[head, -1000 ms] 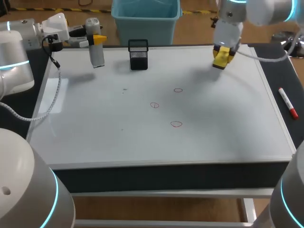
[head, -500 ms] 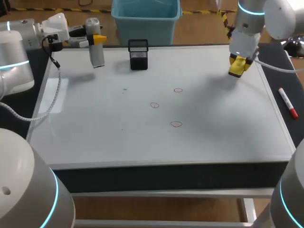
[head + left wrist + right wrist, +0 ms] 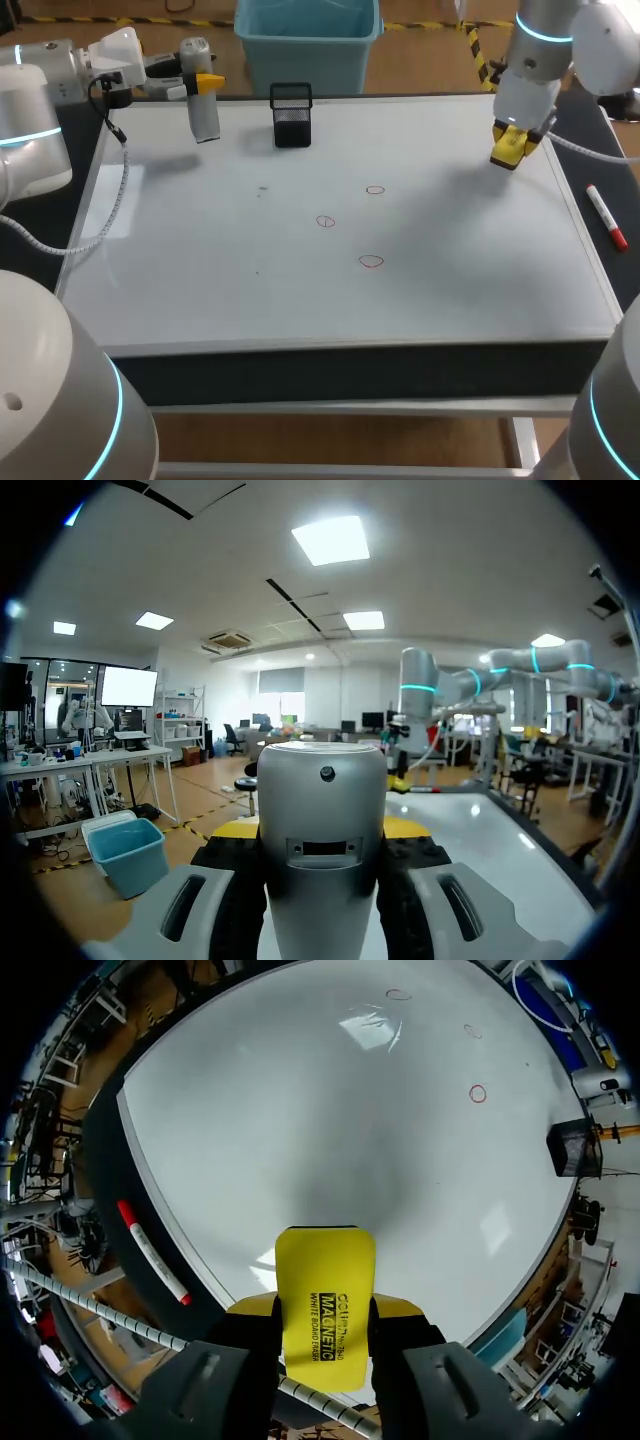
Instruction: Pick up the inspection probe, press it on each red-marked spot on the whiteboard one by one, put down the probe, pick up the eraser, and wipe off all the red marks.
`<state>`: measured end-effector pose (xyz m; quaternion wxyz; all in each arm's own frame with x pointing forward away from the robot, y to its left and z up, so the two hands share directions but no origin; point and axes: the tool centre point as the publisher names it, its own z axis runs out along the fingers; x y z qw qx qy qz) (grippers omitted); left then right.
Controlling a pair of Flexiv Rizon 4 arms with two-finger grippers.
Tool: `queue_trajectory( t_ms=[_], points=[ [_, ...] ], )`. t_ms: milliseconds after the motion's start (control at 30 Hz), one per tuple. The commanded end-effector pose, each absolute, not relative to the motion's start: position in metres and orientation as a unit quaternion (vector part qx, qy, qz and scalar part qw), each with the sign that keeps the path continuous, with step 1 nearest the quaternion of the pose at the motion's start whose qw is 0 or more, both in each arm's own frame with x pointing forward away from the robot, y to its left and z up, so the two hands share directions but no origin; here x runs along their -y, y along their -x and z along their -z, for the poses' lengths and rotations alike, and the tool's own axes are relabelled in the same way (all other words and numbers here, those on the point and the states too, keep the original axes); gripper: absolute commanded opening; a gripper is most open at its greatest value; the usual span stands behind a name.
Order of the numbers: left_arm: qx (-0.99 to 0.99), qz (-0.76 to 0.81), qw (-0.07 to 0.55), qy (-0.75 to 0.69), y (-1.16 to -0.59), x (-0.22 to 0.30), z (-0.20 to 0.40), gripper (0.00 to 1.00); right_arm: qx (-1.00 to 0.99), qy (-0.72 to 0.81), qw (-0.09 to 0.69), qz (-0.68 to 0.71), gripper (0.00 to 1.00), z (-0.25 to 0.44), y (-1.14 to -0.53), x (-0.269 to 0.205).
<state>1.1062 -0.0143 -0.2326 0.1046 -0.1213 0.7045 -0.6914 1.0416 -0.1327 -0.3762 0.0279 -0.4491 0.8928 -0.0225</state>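
Yellow eraser (image 3: 325, 1305), silver-grey probe (image 3: 322, 820), red rings (image 3: 372, 261) on the white whiteboard (image 3: 250, 290), black mesh cup (image 3: 292, 115).

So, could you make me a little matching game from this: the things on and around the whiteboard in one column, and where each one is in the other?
Things
1. inspection probe
2. eraser
3. red marker
4. black mesh holder

Places
A. lying on the dark table beside the whiteboard
B. held in the left gripper
C. standing at the whiteboard's far edge
D. held in the right gripper

Pairs: 1-B, 2-D, 3-A, 4-C
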Motion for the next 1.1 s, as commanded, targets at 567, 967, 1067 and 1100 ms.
queue_trajectory(
  t_ms=[567, 967, 1067, 1100],
  points=[
    [-0.704, 0.692, 0.104, 0.120, -1.106, 0.014, 0.232, 0.00, -0.892, 0.450, 0.027, 0.024, 0.00, 0.375, -1.042, 0.133],
    [-0.688, 0.719, 0.080, 0.062, -1.058, 0.070, 0.225, 0.00, -0.892, 0.450, 0.027, 0.024, 0.00, 0.375, -1.042, 0.133],
    [-0.683, 0.726, 0.063, 0.036, -1.039, 0.090, 0.222, 0.00, -0.892, 0.450, 0.027, 0.024, 0.00, 0.375, -1.042, 0.133],
    [-0.682, 0.729, 0.054, 0.024, -1.032, 0.097, 0.222, 0.00, -0.892, 0.450, 0.027, 0.024, 0.00, 0.375, -1.042, 0.133]
  ],
)
